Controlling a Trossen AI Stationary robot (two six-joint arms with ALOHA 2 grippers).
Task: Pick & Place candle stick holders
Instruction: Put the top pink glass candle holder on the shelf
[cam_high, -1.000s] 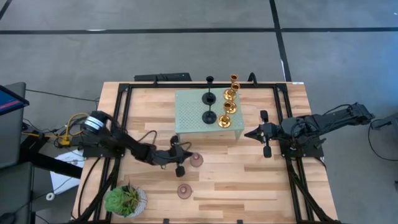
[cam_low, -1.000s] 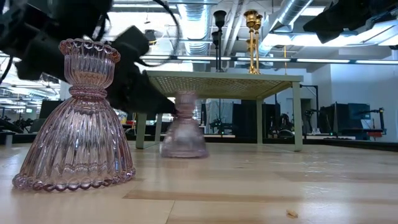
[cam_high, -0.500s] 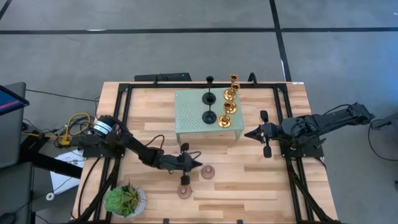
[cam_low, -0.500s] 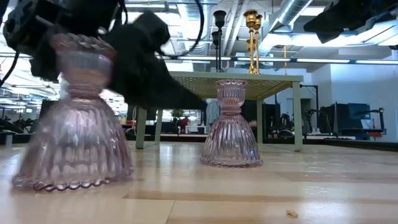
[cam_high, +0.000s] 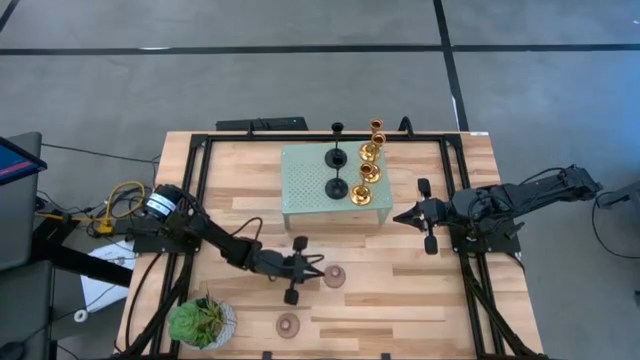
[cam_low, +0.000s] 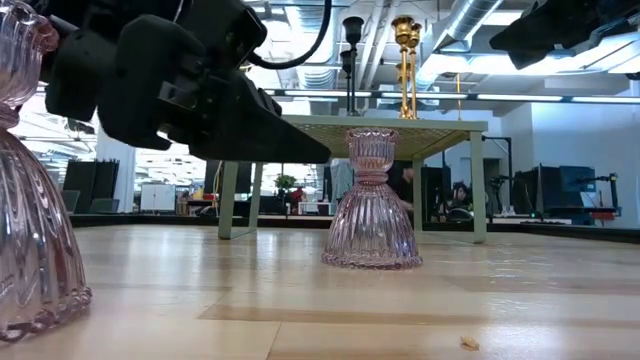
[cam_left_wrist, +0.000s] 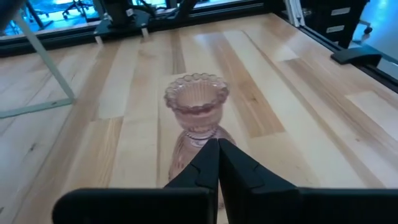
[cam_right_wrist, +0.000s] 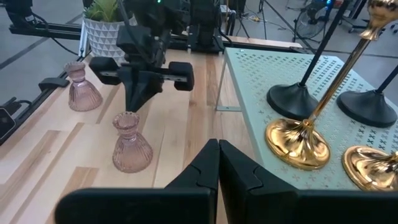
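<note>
left end effector (cam_high: 318, 267) closed, just beside pink holder (cam_high: 334, 277).

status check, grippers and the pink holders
Left gripper shut, empty, beside pink holder. Right gripper shut, idle by platform. Second pink holder apart.

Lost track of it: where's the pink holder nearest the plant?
In the high view, the pink holder stands at the table's front edge, right of the plant, in front of the left tool.

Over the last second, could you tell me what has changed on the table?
The left gripper, shut, swept toward the table's front edge, pushing one pink holder along; the other pink holder shifted toward the front edge. The right gripper and the platform stayed put.
</note>
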